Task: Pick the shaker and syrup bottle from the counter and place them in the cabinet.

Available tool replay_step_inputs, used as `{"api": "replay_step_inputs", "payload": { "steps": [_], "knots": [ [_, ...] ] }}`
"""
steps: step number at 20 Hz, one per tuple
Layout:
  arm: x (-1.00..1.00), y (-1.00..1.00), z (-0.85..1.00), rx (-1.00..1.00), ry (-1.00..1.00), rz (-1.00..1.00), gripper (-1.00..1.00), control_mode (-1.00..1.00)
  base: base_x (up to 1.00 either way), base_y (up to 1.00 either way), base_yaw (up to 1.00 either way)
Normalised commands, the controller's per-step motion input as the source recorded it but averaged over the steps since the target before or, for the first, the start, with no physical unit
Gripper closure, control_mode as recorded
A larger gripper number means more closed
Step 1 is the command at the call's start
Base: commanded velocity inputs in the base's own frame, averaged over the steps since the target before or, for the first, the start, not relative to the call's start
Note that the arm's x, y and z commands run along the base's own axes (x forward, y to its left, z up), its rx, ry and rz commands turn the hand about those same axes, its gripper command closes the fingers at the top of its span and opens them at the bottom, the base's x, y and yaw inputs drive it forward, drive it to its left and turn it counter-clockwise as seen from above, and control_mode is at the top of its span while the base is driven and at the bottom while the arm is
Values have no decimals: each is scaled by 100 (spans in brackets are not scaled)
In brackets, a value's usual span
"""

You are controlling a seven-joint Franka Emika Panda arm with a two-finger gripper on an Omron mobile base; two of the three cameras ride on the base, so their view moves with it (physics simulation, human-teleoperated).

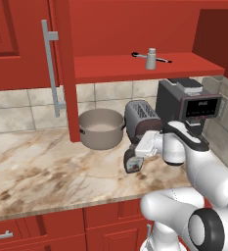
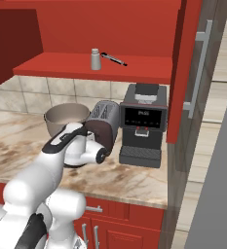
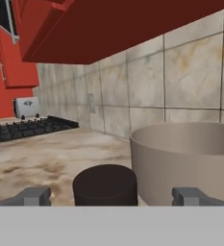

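Two fingertips (image 3: 36,196) spread wide, gripper (image 3: 111,196) open astride the syrup bottle's (image 1: 133,161) dark cap on the counter (image 1: 47,162), beside the pot (image 1: 101,128). Shaker (image 1: 150,59) stands on the cabinet (image 1: 135,67) shelf.

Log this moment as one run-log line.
stage: reaching for syrup bottle | gripper: open, fingers either side of bottle cap | shaker: on cabinet shelf | syrup bottle: on counter beside pot

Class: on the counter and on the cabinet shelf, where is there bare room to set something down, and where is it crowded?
Free: the counter left of the pot, out to its front edge, and the cabinet shelf left of the shaker. Crowded: the right end, where pot, toaster and coffee machine stand close together, with the syrup bottle and open gripper in front.
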Motion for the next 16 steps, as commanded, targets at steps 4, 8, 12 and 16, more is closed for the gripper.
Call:
{"api": "replay_step_inputs", "payload": {
  "steps": [4,8,12,16],
  "knots": [
    [2,0,-13,0,6,0,-100,-100,0,0,0],
    [0,0,-5,0,5,0,100,-100,0,0,0],
    [0,0,0,0,0,0,100,-100,0,0,0],
    [0,0,0,0,0,0,100,-100,0,0,0]
  ]
}}
